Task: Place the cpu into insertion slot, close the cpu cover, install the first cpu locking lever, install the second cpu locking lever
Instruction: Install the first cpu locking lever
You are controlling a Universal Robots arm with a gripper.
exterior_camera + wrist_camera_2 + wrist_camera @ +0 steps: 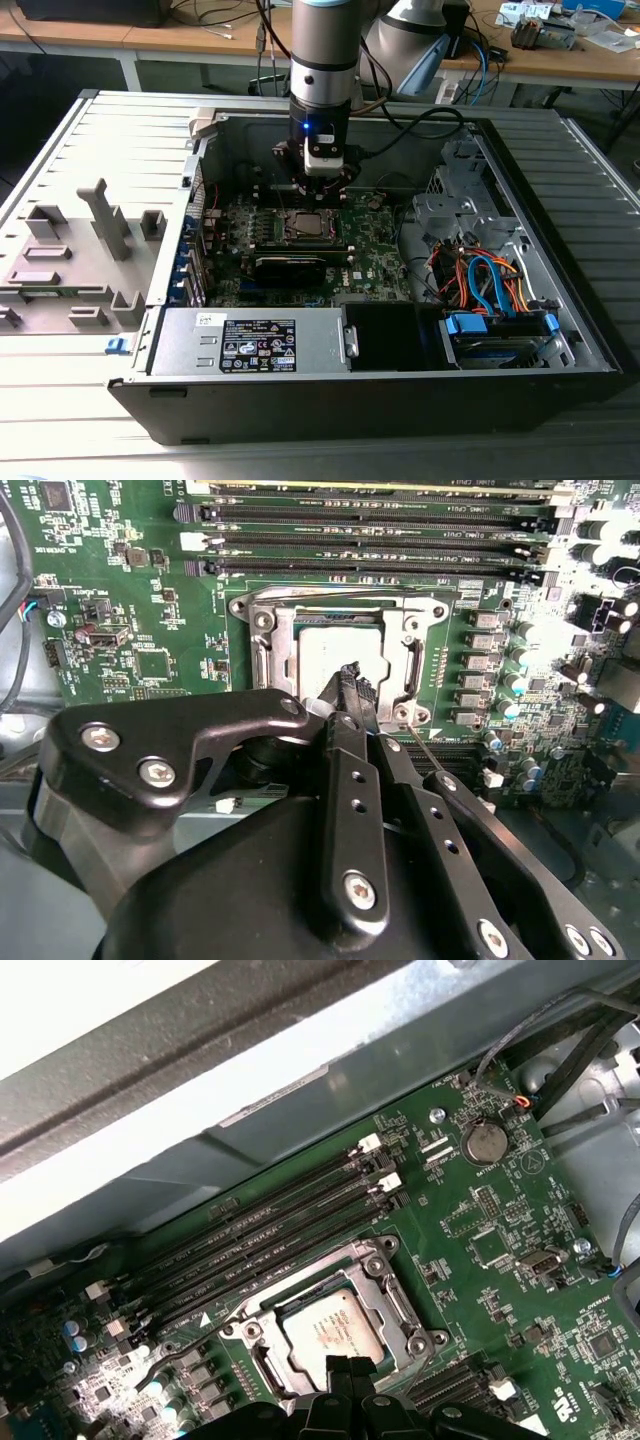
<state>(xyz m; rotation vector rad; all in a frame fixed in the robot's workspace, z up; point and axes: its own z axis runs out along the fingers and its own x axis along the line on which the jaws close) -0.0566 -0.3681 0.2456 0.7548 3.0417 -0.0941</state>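
The cpu (325, 645) lies flat in the insertion slot (262, 612) on the green board, its silvery top showing through the window of the cpu cover (278, 652). The cover is folded down over it. My gripper (352, 678) hovers just over the socket's edge with its black fingertips pressed together and nothing visible between them. In the first wrist view the cpu (322, 1328) and cover (388, 1308) sit just beyond the gripper (348, 1366). A thin locking lever (175, 1360) stands up from the socket. In the exterior view the gripper (322, 190) hangs over the socket (306, 226).
Long black memory slots (380, 525) run beside the socket. The board sits deep in an open computer case (560, 300) with a power supply (250, 345) at the front and orange and blue cables (485, 280) at the exterior view's right. A grey fixture (70, 260) lies outside at the left.
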